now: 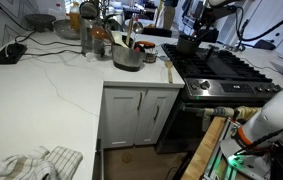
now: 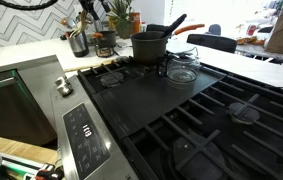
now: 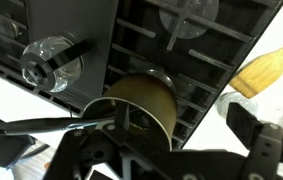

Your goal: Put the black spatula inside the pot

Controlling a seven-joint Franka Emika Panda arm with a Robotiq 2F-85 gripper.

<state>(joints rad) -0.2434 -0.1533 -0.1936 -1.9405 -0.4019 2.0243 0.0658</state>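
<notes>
On the stove (image 2: 131, 100) stands the small dark pot (image 2: 149, 47), and the black spatula (image 2: 176, 22) is already in it — its head is down inside and its handle pokes up over the rim. In the wrist view the pot sits just ahead of the fingers (image 3: 266, 150), near the middle. The long handle sticks out to the left of that picture. It lies across and does not point at the fingers. The fingers look spread wide and hold nothing — as far as I can see, the spatula leans only on the pot. A glass carafe (image 2: 181, 72) lies just beside the pot. I think the job is about done. The arm would need to pull away without bumping the handle.
</notes>
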